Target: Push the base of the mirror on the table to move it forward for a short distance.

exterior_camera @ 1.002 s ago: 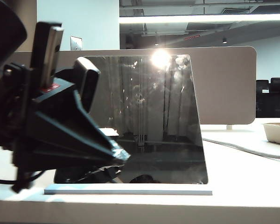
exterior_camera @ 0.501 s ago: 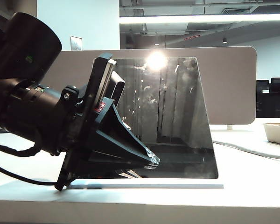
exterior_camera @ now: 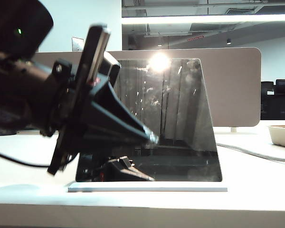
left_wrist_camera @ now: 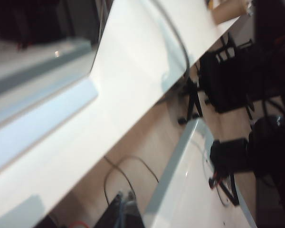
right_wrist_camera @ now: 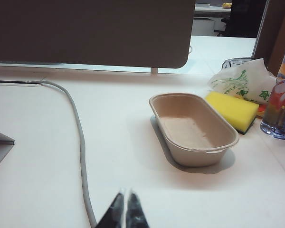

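Note:
The mirror [exterior_camera: 171, 118], a dark trapezoid panel with a light glare near its top, stands upright on its thin white base [exterior_camera: 147, 188] near the front edge of the table [exterior_camera: 256, 190]. My left gripper [exterior_camera: 153, 138] is shut with nothing in it. It hangs in front of the mirror's lower middle, well above the base and clear of it. The blurred left wrist view shows the base [left_wrist_camera: 42, 118], the mirror's lower corner [left_wrist_camera: 38, 28] and the shut left gripper [left_wrist_camera: 127, 195] past the table edge. My right gripper [right_wrist_camera: 125, 194] is shut and empty, low over the table off to the mirror's right.
A beige partition board [exterior_camera: 232, 85] stands behind the mirror. To the right lie a grey cable [right_wrist_camera: 78, 142], a beige paper bowl [right_wrist_camera: 194, 128], a yellow sponge [right_wrist_camera: 230, 111], a plastic bag [right_wrist_camera: 242, 80] and a glass [right_wrist_camera: 278, 114].
The mirror and its base slid to the right in the exterior view, then stopped. My left gripper swung round and then rose a little.

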Controlling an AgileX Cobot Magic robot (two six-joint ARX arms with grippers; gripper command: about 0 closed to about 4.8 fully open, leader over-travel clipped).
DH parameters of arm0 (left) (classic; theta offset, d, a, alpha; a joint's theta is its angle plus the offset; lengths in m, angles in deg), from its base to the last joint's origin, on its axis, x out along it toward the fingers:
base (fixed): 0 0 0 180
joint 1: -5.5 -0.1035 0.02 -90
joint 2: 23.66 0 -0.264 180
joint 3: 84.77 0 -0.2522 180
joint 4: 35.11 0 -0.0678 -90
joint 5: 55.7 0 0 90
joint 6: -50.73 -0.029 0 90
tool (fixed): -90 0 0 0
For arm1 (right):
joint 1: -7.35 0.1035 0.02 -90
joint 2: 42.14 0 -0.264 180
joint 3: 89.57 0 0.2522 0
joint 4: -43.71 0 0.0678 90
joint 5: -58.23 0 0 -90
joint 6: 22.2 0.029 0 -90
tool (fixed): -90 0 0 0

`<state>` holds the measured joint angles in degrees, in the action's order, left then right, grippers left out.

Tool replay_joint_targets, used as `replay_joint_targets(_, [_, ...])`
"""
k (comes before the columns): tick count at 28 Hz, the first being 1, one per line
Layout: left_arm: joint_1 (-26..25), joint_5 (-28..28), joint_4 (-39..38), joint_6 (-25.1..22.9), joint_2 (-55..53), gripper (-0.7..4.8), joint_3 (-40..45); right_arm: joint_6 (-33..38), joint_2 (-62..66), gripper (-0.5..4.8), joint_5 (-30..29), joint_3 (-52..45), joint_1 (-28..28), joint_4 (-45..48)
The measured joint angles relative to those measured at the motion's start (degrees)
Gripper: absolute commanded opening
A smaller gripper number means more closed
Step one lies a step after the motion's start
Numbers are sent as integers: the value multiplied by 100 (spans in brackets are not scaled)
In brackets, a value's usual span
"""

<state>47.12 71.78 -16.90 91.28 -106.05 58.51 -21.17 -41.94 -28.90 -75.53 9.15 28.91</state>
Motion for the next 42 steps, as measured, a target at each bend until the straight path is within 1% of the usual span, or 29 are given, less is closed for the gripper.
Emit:
replay_joint_targets(4, [111, -411, -55, -4, 273, -1, 4, 0, 0, 22, 0, 0, 0, -2])
replay_joint_targets(6, [258, -496, -48, -39, 446, -1, 0, 0, 0, 22, 0, 0, 0, -2])
replay_joint_targets(8, [520, -820, -52, -55, 586, -1, 0, 0, 0, 22, 0, 0, 0, 0])
replay_joint_targets(14, [1569, -2413, -48, -142, 911, -1, -2, 0, 2, 22, 0, 0, 0, -2])
replay_joint_targets(17, [2142, -3574, -166, -197, 911, -1, -28, 0, 2, 22, 0, 0, 0, -2])
replay_joint_targets(18, [2280, -3891, -321, -177, 911, -1, -77, 0, 2, 22, 0, 0, 0, 0])
replay_joint_targets(20, [2568, -4645, -927, -52, 907, -1, -297, 0, 2, 22, 0, 0, 0, 0])
replay_joint_targets(23, [2841, -5556, -1906, 114, 905, -1, -706, 0, 2, 22, 0, 0, 0, -2])
replay_joint_targets(25, [2920, -6028, -2483, 149, 896, -1, -951, 0, 2, 22, 0, 0, 0, 0])
replay_joint_targets(27, [2907, -6262, -2879, 144, 883, -1, -1126, 0, 0, 22, 0, 0, 0, 0])
replay_joint_targets(30, [2881, -6332, -3244, 127, 857, -1, -1217, 0, 0, 22, 0, 0, 0, -2])
replay_joint_targets(33, [2892, -6236, -3528, 186, 767, -1, -1239, 0, 0, 22, 0, 0, 0, 0])
replay_joint_targets(38, [2894, -5987, -3847, 424, 439, -1, -1362, 0, 0, 22, 0, 0, 0, 0])
replay_joint_targets(42, [2889, -5941, -3906, 413, 90, -1, -1622, 0, 0, 22, 0, 0, 0, -2])
